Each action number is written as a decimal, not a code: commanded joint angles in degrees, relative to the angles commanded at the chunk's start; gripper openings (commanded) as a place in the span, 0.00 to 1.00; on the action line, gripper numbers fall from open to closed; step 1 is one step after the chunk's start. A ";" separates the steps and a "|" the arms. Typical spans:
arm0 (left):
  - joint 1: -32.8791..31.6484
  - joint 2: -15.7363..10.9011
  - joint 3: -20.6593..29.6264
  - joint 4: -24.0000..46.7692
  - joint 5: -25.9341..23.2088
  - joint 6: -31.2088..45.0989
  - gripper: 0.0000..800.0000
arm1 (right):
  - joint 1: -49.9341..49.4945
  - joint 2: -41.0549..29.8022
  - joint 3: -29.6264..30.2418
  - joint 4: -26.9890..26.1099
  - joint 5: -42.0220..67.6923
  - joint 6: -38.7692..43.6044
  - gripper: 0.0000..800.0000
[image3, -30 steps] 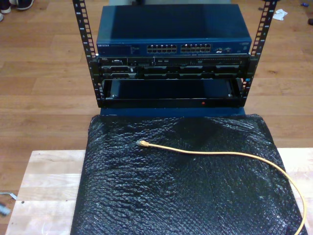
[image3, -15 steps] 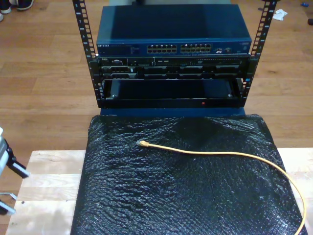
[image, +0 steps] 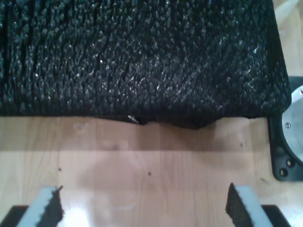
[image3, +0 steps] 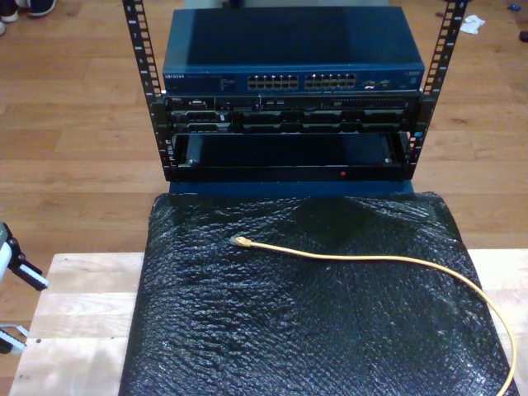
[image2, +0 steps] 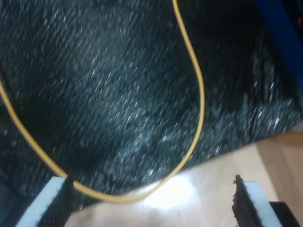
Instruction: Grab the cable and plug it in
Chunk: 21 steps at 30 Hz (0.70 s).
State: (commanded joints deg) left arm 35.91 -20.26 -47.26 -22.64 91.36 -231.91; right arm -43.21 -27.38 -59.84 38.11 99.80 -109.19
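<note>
Hovering with both claws wide open and empty, I judge my second claw (image2: pixel 151 198) nearer: cable (image2: pixel 199 94) loops between its pads.

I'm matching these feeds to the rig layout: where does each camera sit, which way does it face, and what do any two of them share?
Exterior view: high, off the arms, looking down over the black mat and yellow cable toward the rack; a gripper pokes in at this view's left edge.
First wrist view: on my first gripper, looking down at the mat's edge and wooden table; both open fingertips show.
Second wrist view: on my second gripper, open, above a cable loop.
Shared: all three show the mat and table; exterior and second wrist views share the cable.
</note>
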 joint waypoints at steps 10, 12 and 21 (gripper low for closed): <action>0.00 0.00 0.00 -2.29 1.76 -0.62 1.00 | 0.97 0.44 -0.09 4.04 -0.26 2.99 0.99; 0.00 0.09 0.09 -2.55 1.76 -0.88 1.00 | 0.97 0.79 -0.18 4.92 -0.35 3.16 0.99; -0.26 0.18 0.53 -5.63 1.76 -2.46 1.00 | 2.99 1.49 0.00 6.77 -0.53 4.13 0.99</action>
State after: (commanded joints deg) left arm 35.65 -20.09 -46.74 -28.26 93.12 -234.37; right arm -40.22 -25.89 -59.84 44.88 99.27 -105.05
